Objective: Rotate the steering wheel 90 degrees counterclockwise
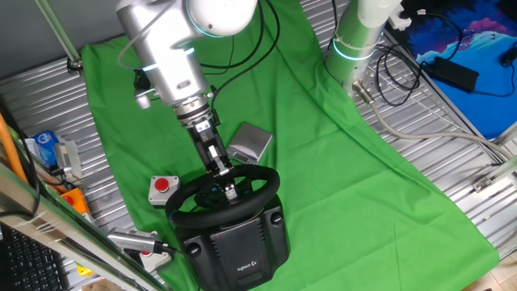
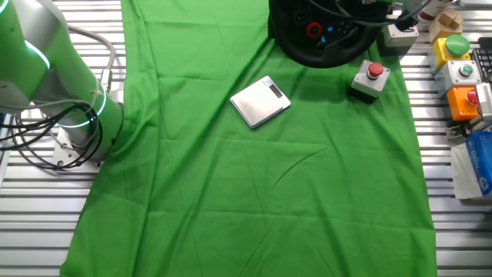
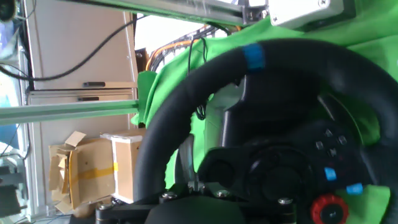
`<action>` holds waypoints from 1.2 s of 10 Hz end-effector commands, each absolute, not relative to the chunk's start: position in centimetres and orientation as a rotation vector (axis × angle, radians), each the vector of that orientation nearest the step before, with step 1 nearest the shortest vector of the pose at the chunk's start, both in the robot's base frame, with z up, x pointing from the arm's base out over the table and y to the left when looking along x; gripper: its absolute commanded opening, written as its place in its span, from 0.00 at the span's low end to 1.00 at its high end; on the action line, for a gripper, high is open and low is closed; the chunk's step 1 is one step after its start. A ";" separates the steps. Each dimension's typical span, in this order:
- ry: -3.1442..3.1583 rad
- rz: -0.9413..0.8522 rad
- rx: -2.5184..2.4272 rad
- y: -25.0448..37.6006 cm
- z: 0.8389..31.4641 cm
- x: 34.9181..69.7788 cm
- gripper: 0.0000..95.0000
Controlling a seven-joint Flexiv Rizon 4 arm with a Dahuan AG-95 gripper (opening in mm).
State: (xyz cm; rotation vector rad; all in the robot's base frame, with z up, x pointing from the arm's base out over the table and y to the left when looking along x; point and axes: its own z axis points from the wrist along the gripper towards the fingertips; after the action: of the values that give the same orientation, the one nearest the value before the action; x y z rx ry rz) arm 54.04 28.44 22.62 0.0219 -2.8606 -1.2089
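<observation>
The black round steering wheel with its thick rim point(image 1: 229, 192) sits on a bulky black base with a white logo point(image 1: 238, 246) at the near edge of the green cloth point(image 1: 323, 162), and my two-finger gripper point(image 1: 227, 183) reaches down inside the ring, right over the hub. My fingers are closed together, but I cannot tell whether they hold anything, since the rim and my own wrist get in the way. In the hand view the rim point(image 3: 186, 124) curves close across the frame, a blue strip point(image 3: 253, 56) marking it, with blue buttons and a red dial point(image 3: 328, 206) on the hub. A small grey box with a red button point(image 1: 162, 188) stands just beside the wheel, and a flat silver scale point(image 1: 250, 143) lies near it. The cloth covers a ribbed metal table point(image 2: 231, 261); cardboard boxes point(image 3: 93, 171) stand beyond.
</observation>
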 end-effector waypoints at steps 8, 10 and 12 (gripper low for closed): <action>-2.884 -1.215 0.066 28.3 22.4 52.6 0.00; -2.898 -1.212 0.091 28.2 22.3 52.4 0.00; -2.909 -1.215 0.104 28.2 22.1 52.1 0.00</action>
State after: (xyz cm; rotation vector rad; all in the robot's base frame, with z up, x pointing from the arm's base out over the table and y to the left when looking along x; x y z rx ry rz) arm 52.05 28.13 22.04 0.1037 -2.9106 -1.2140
